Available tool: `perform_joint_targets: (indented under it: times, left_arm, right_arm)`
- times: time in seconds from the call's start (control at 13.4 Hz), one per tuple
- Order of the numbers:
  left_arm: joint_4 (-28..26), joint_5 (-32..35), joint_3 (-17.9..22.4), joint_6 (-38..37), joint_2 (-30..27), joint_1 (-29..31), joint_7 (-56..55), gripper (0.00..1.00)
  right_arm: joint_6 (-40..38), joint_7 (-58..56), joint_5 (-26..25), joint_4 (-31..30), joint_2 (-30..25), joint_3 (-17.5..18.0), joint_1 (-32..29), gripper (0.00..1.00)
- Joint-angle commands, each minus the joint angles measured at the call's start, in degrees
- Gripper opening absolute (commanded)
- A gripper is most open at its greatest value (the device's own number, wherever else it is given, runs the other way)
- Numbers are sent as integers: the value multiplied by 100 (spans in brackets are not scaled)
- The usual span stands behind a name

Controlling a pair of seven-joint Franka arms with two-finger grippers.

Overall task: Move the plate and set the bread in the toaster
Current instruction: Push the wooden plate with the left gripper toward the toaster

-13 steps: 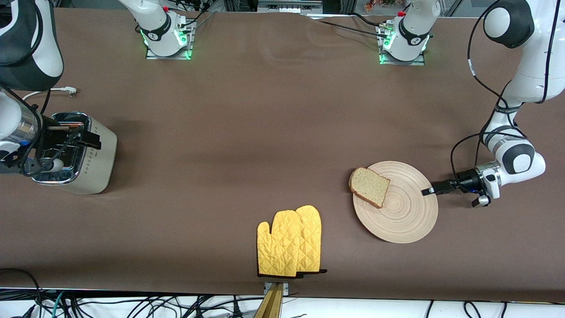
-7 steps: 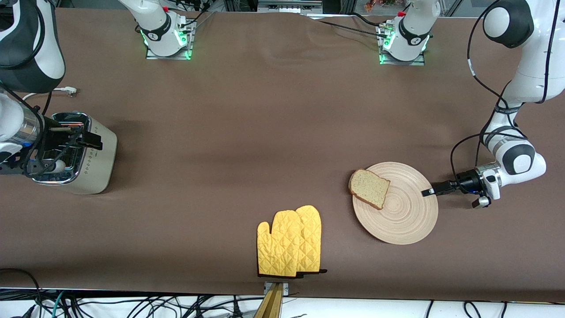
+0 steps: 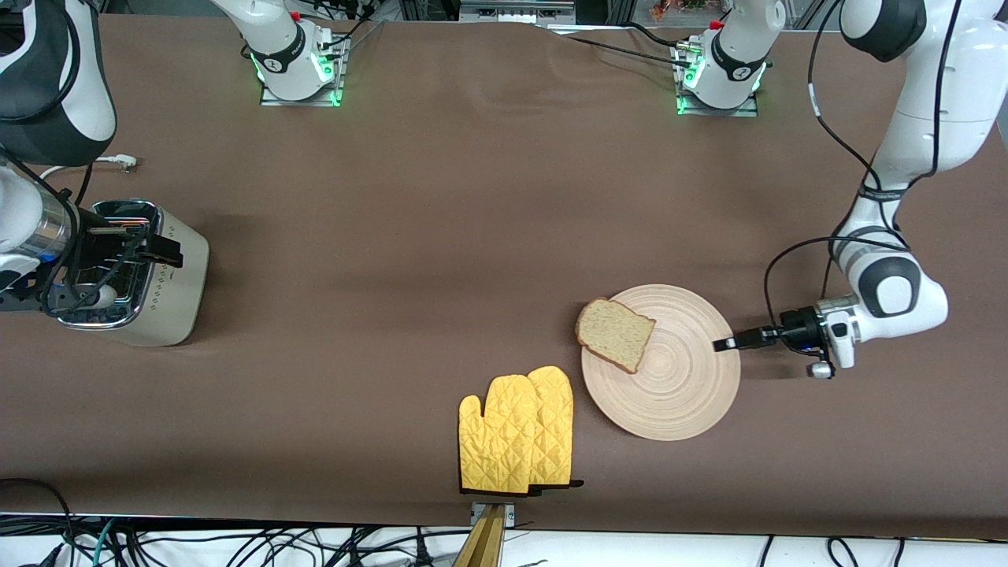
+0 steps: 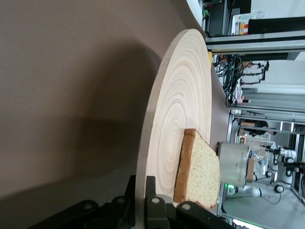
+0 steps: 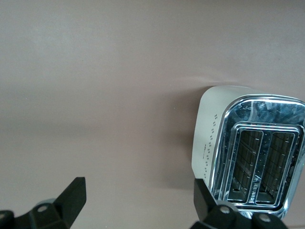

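**Left gripper grips the plate rim, right gripper waits over the toaster**

The left gripper (image 3: 723,343) lies low at the table, at the edge of the plate (image 3: 677,394) that faces the left arm's end, and its fingers are clenched on the rim. In the left wrist view the plate (image 4: 176,124) is seen at a steep slant, and its rim goes between the dark fingers (image 4: 155,210) of the gripper.

The bread (image 3: 614,334) lies on the plate at the side toward the right arm's end, and one corner of the slice hangs a little over the rim. The left wrist view shows the bread (image 4: 198,174) as well (flat on the wood, with the brown crust toward the camera).

Near the plate, toward the right arm's end and a little nearer to the front camera, lies a pair of yellow oven mitts (image 3: 517,433). They do not touch the plate.

The toaster (image 3: 146,272) stands at the right arm's end of the table, well apart from the plate. The right gripper (image 3: 130,244) hangs over its chrome top with the fingers spread wide and nothing between them. The right wrist view shows both slots of the toaster (image 5: 255,164) empty.
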Motion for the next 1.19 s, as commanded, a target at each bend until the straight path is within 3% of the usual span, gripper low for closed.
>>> perform_joint_targets:
  times: [0.0,0.15,0.37,0.67,0.89,1.12]
  left_arm:
    - [-1207,-811,-557,585,-932,36,29,0]
    - [-1743,-1258,-1031,1060,-1336,36,81,0]
    - [-2175,-2189,-1770,1755,-1391,45,720,0]
    - [-2923,-4842,-2378,1932,-1268,-43,3355,0]
    - [-2897,-5155,-2449,2695,-1206,-587,3518,0]
    - [-2915,-5172,-2449,2785,-1162,-746,3519,0]
  right_arm:
    - [6,50,-35,1,19,15,-20,100]
    - [6,58,-35,1,19,15,-12,100]
    - [-12,67,-35,-16,19,15,6,100]
    - [15,59,26,-60,72,15,-3,100]
    - [76,59,150,-52,151,15,-12,100]
    - [234,59,587,-60,405,15,-3,100]
